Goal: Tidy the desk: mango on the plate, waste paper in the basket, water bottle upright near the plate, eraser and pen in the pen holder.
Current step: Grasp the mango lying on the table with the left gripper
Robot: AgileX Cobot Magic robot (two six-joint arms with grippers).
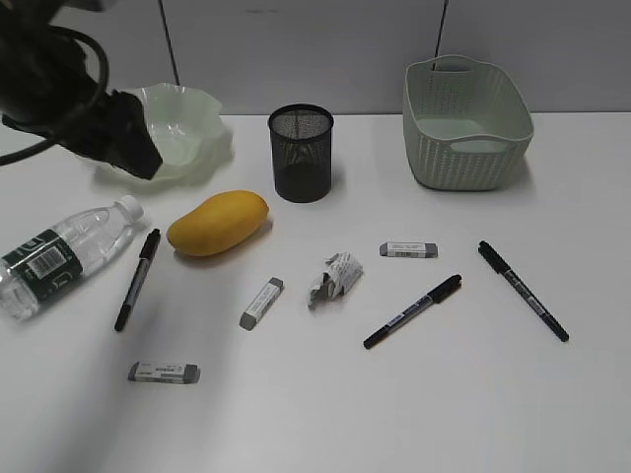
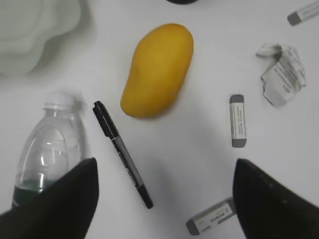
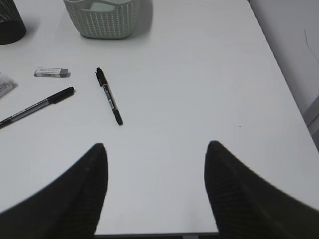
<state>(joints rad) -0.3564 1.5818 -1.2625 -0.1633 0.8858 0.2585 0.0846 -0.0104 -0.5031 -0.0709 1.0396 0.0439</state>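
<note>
A white desk (image 1: 414,414) backed by a grey wall holds everything still loose. Our left gripper (image 2: 164,199) hangs with its jaws spread wide and empty above the left side; the mango (image 2: 157,69) lies on the desk just ahead of it, long axis slanting away toward the upper right in the left wrist view, between the water bottle (image 2: 47,149) and the pen holder (image 1: 301,153). Our right gripper (image 3: 154,189), likewise spread, is well apart, so we judge the left arm nearer for carrying it to the plate (image 1: 192,128)
</note>
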